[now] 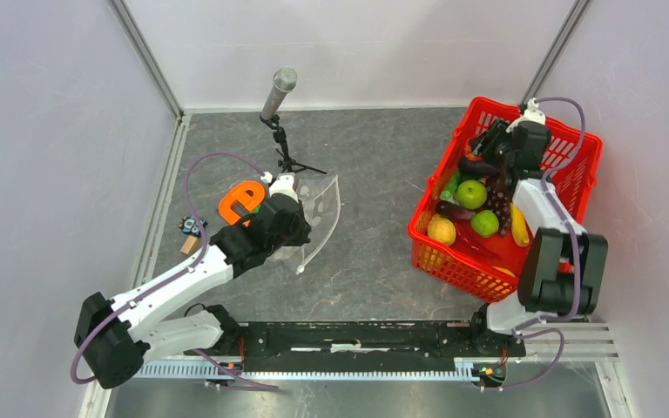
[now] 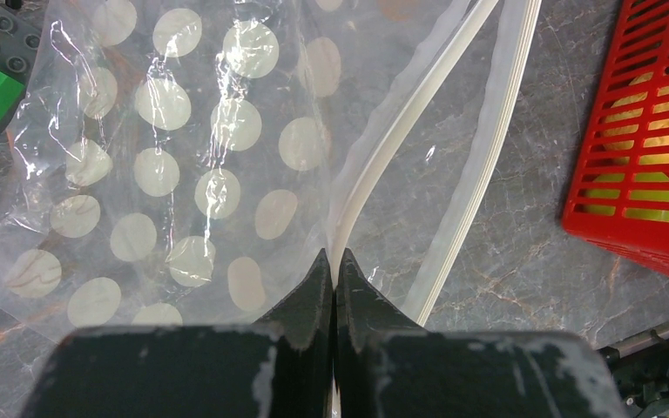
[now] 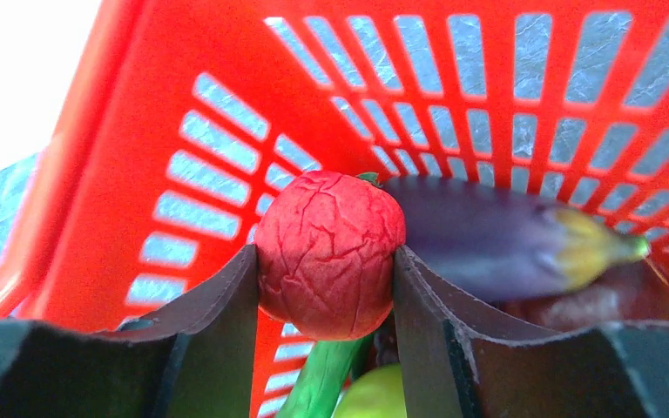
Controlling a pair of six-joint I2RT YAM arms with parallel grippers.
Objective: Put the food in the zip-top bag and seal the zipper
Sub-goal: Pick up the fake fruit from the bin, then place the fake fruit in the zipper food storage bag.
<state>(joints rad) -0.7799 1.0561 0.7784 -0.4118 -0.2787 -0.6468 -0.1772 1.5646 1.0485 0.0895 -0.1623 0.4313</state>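
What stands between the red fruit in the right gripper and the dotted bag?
Only the red basket, its wall toward the zip-top bag: the right gripper holds the red fruit inside it. Beyond, nothing visible lies on the way; the left gripper pinches the zipper.

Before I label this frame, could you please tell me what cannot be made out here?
- Top external: the right arm's wrist hides the right fingers' grip on the red fruit.
- Right wrist: the purple vegetable is blurred.
- Left wrist: the frame cuts off the bag; the left fingers cover the zipper's pinched stretch.
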